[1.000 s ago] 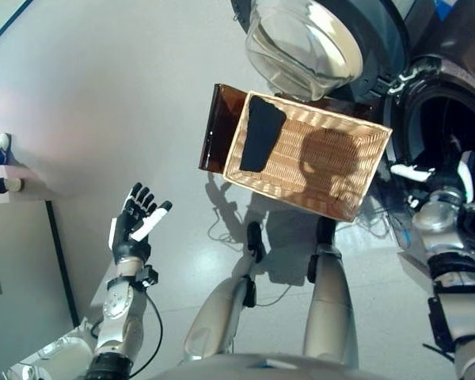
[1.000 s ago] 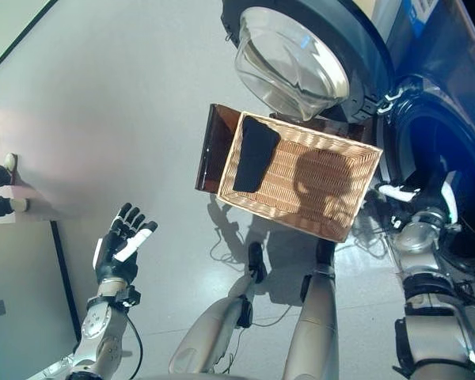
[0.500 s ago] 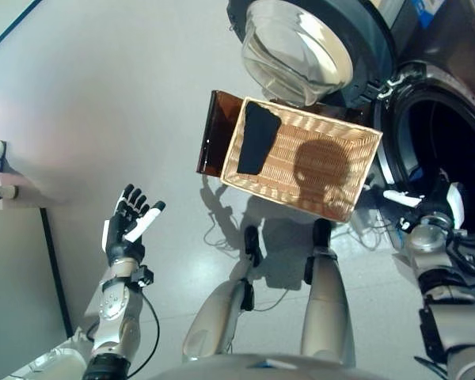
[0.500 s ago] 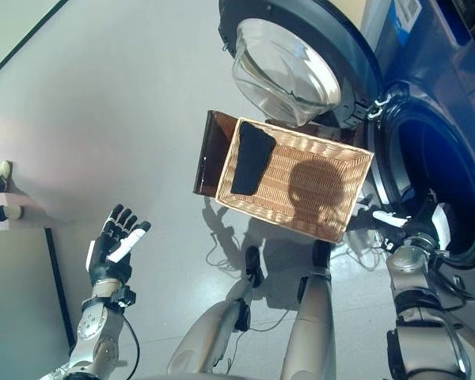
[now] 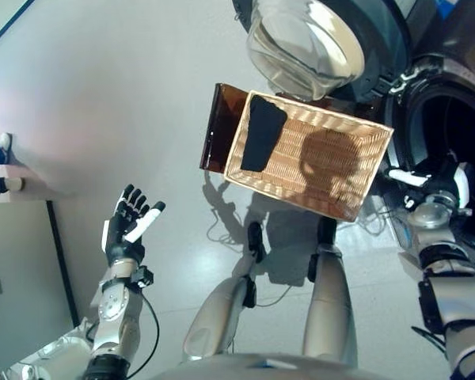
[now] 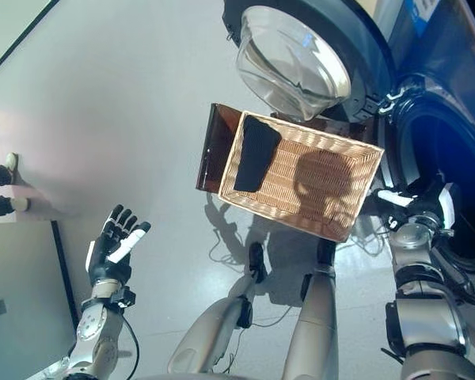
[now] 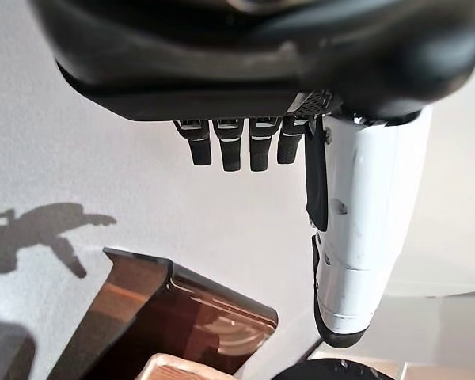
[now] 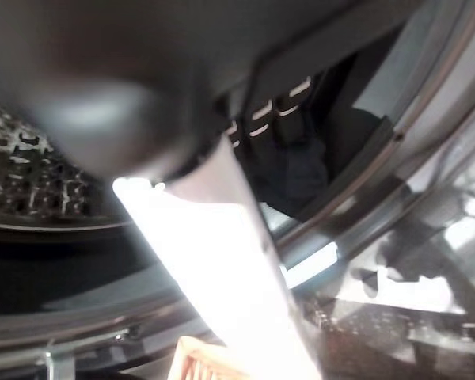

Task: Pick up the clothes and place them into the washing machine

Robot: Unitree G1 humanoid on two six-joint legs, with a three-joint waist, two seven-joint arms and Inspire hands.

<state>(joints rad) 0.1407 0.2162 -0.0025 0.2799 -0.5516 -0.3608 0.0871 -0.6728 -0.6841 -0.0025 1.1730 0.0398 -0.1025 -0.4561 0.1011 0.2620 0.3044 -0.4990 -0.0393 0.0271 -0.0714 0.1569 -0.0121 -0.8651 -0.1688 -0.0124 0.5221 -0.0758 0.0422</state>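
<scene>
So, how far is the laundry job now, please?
Something dark already lies inside the washing machine drum, near the right hand at the opening. One dark cloth is left in the wicker basket. The left hand is open and empty.

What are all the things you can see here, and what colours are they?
Wicker basket: one, light tan, on a dark brown stand in front of the washing machine.
Dark cloth: one, black, lying in the basket's left end.
Brown stand: one, dark brown, under the basket, showing at its left side.
Washing machine: one, dark, at the right, its drum open.
Washer door: one, clear glass bowl in a dark ring, swung open above the basket.
Dark garment: one, dark, inside the drum past the right hand's fingers.
Left hand: dark with white thumb cover, open, raised over the bare floor.
Right hand: dark, at the drum's opening, fingers unclear.
</scene>
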